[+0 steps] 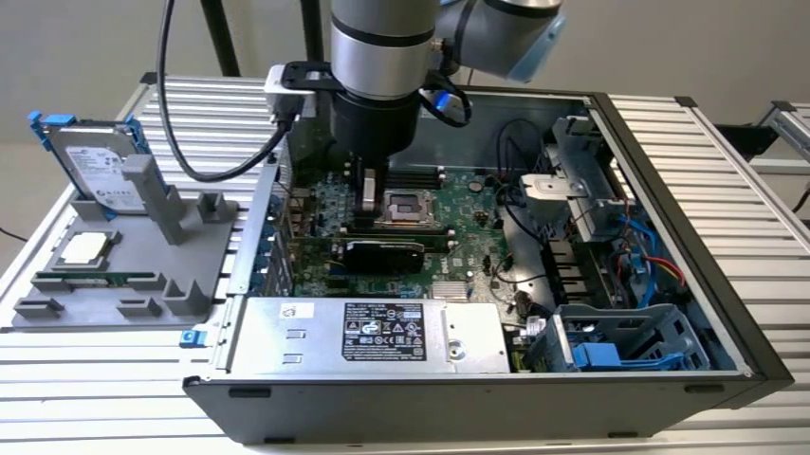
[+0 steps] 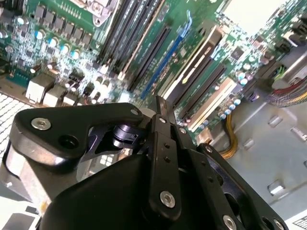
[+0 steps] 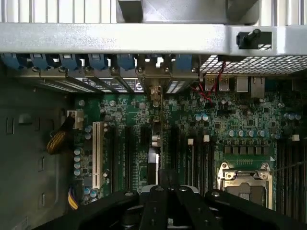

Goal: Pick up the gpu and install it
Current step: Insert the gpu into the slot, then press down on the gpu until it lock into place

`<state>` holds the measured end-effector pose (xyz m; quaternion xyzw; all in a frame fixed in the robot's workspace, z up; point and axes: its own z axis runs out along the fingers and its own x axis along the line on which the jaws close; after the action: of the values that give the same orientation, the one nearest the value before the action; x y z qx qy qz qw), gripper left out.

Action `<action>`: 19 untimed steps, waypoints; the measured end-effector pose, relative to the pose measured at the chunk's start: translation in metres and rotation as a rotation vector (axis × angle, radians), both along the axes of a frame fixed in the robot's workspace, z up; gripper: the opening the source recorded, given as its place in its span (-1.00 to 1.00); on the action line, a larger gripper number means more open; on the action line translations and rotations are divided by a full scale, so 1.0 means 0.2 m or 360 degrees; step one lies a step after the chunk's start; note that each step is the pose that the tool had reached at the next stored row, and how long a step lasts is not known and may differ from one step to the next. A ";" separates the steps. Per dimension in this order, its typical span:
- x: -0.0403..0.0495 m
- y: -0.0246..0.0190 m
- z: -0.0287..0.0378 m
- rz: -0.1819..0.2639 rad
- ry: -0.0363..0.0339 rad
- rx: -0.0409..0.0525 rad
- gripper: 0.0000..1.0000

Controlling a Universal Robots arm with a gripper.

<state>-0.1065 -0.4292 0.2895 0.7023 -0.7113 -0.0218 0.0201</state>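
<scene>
The flat gpu (image 1: 383, 254), a green board with black cooler, is seen standing on edge in a green motherboard (image 1: 462, 237) slot, long axis running across the exterior view. The black claw (image 1: 368, 194) hangs just beyond it; it is closed.

Exterior view overlooks the case (image 1: 506, 398); wrist views hug its motherboard (image 3: 249, 129).
</scene>
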 end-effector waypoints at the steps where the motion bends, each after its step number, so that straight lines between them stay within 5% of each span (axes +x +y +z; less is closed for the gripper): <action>1: 0.011 0.000 0.000 0.0000 0.0000 0.0000 -1.00; 19: 0.206 0.000 0.001 0.0002 -0.0011 0.0000 -1.00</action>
<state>-0.0653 -0.4292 0.2897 0.7028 -0.7109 -0.0194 0.0177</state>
